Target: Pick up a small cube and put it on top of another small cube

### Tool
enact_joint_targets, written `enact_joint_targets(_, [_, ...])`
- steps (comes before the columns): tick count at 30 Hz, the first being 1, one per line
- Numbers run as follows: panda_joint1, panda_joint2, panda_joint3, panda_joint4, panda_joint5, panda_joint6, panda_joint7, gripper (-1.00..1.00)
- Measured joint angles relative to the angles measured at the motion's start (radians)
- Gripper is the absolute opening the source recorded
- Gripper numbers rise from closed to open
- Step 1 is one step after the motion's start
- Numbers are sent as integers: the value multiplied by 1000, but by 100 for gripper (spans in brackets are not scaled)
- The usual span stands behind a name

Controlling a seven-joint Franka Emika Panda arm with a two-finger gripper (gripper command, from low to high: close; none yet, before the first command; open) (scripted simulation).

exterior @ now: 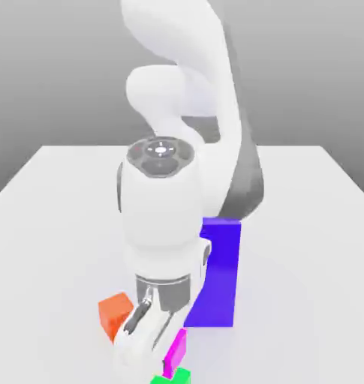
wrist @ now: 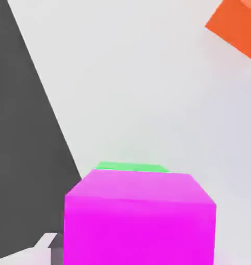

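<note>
The magenta cube [exterior: 175, 351] is just above the green cube [exterior: 175, 377], low at the front of the exterior view, and the hand view backs that up: the magenta cube [wrist: 140, 220] looms large with just a sliver of the green cube [wrist: 131, 167] peeking out from beneath its far edge. The fingers [exterior: 133, 334] are at the magenta cube, and I cannot tell how far apart they stand. Just beyond, on the exterior view's left, there's the orange cube [exterior: 114, 314] resting on the white bench [exterior: 57, 225]. Behind the two cubes rises the tall blue-violet block [exterior: 218, 277], partly screened by the arm [exterior: 166, 202].
</note>
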Motion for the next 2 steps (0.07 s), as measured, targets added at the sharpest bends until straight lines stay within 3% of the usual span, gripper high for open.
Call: enact_joint_targets(2, [0, 0, 0, 0, 0, 0, 0, 100])
